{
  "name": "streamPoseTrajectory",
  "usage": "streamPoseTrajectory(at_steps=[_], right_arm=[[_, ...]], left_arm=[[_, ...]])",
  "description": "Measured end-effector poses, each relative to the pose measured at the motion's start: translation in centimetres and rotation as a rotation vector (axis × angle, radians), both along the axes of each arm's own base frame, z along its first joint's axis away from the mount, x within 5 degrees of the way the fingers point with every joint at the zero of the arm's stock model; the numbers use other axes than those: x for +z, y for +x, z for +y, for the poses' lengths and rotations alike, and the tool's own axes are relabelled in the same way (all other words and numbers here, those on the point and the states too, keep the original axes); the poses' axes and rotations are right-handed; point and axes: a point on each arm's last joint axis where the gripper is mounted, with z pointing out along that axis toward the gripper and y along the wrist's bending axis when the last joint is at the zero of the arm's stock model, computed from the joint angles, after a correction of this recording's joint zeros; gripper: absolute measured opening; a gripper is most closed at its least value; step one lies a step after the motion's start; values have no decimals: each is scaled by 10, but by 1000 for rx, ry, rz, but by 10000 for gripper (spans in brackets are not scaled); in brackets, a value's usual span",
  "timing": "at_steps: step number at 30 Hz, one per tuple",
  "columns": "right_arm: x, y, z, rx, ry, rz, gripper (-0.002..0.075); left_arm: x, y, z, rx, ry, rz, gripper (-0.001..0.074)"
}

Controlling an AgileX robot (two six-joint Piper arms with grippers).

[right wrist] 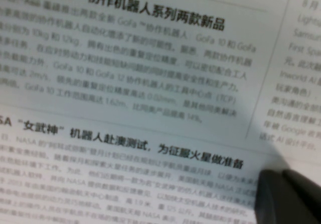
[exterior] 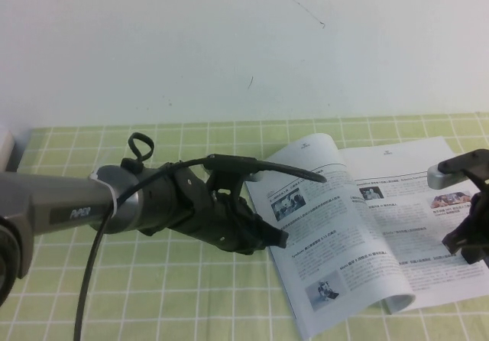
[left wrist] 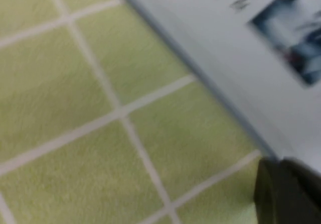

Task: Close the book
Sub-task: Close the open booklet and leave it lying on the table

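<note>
**On the green checked cloth, a half-raised page that could drop back**

Toward the right of the cloth (exterior: 191,295), in front of the white wall (exterior: 244,43), the book (exterior: 367,234) lies open. Its left page (exterior: 328,234) curls upward while its right page (exterior: 405,203) lies nearly flat.

The left gripper (exterior: 306,207) is at the outer edge of the raised page. Its fingers are closed together, low beside the sheet, so neither pinches the paper. The right gripper (exterior: 439,211) hangs over the right page near the table's right edge, and its fingers also look closed, gripping nothing.

The main risk, as I judge it, is that the raised page is only propped, not held. If the left arm pushes too fast or too high, the sheet may slide off the finger and flop open again. Pushing low could crease or buckle the thin paper, or shove the whole book sideways across the smooth cloth. The right gripper is another hazard: it sits where the folding page should land, so the sheet could come down on it and be blocked. The cable (exterior: 99,264) hanging from the left arm might also drag.

Counted: one book, two grippers, one cloth, one loose cable.
</note>
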Motion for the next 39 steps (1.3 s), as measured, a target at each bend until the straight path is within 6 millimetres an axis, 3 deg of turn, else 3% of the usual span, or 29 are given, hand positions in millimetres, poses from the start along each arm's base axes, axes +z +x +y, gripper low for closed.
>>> streamPoseTrajectory(at_steps=[7, 18, 24, 28, 32, 39], right_arm=[[0, 0, -1, 20, 15, 0, -3], [0, 0, 0, 46, 42, 0, -3], [0, 0, 4, 49, 89, 6, -2], [-1, -1, 9, 14, 149, 25, -2], [0, -1, 11, 4, 179, 23, -3], [25, -5, 8, 5, 130, -75, -3]], left_arm=[[-2, 4, -11, 62, -51, 7, -4], [0, -7, -67, -7, -121, -10, -4], [-1, 9, -92, -2, -176, -28, -4], [17, 25, -104, 16, -244, -76, -4], [50, 34, -117, -35, -314, -140, -4], [80, 34, -129, -167, -367, -172, -4]])
